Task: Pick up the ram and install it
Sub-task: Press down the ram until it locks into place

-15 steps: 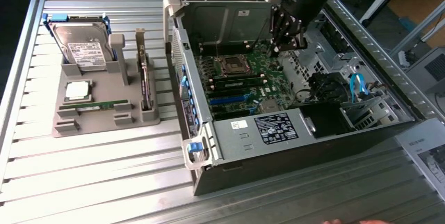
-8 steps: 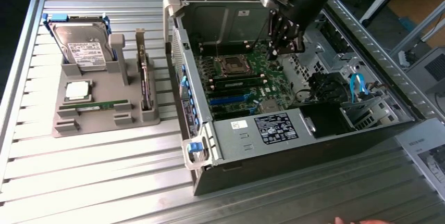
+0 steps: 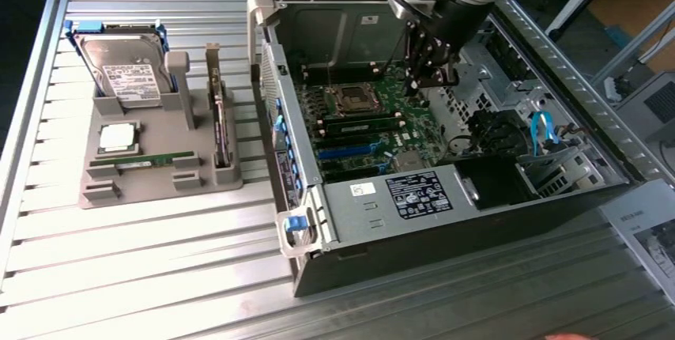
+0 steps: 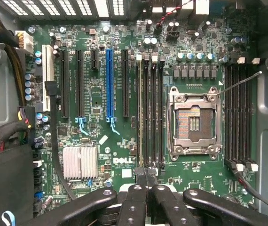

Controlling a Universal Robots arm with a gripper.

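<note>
One ram stick (image 3: pixel 142 161), green with a pale label, lies flat in the grey holder tray (image 3: pixel 158 190) at the exterior view's left. A second thin green stick (image 4: pixel 140 113) seems to stand edge-up in a memory slot beside the empty processor socket (image 4: pixel 193 122); from outside it is a green strip (image 3: pixel 359 124) on the motherboard. My gripper (image 3: pixel 432 79) is inside the open computer case (image 3: pixel 443 261), above the motherboard. Its black fingers are shut, tips together (image 4: pixel 146 172) over one end of the memory slots, with nothing visible between them.
The tray also holds a hard drive (image 3: pixel 126 71), a square silver processor chip (image 3: pixel 118 137) and a dark expansion card (image 3: pixel 220 119) standing on edge. Inside the case are a power supply (image 3: pixel 416 194), cable bundles (image 4: pixel 11 70), a heatsink (image 4: pixel 80 162) and a blue card slot (image 4: pixel 109 84).
</note>
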